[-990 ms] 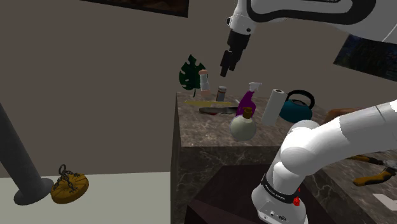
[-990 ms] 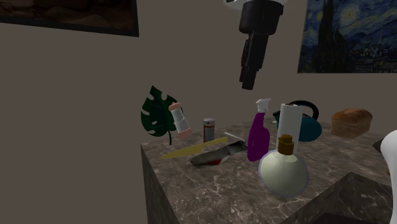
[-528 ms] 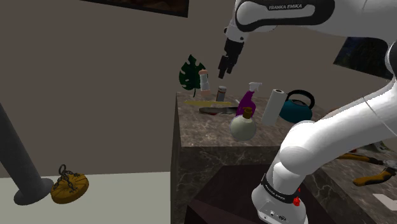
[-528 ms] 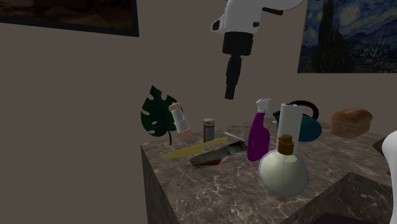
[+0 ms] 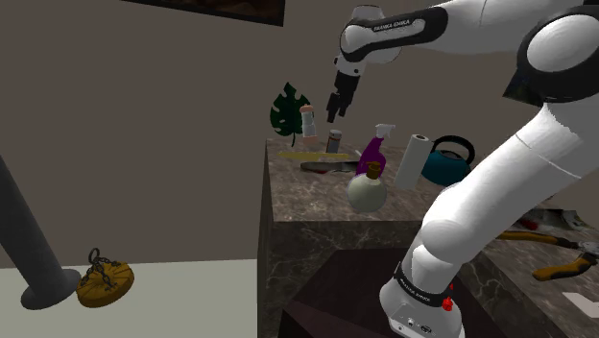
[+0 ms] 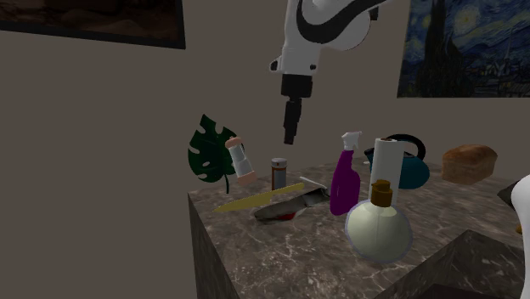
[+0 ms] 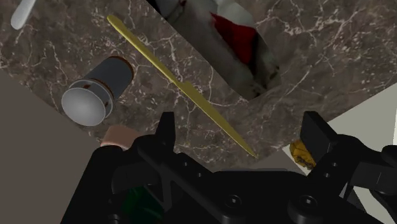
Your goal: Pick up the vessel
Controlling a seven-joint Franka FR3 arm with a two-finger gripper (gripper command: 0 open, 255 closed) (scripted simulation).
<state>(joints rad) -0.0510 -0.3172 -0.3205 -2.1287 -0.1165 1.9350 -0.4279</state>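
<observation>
The vessel is a small grey-lidded jar, standing near the back corner of the dark marble counter; it also appears as the small jar below the gripper in the second exterior view. My black gripper hangs in the air above the counter's back corner, well apart from the pale round flask and above the vessel. In the wrist view the gripper is open with nothing between its fingers, over a thin yellow stick and the grey-lidded jar.
Behind the flask stand a purple spray bottle, a white paper roll, a teal kettle and a bread loaf. A shaker, a green leaf and a grey-red tool crowd the back corner.
The gripper has swung toward both exterior views' left and away from the flask, dropping lower over the counter's back corner. Nothing on the counter has moved.
</observation>
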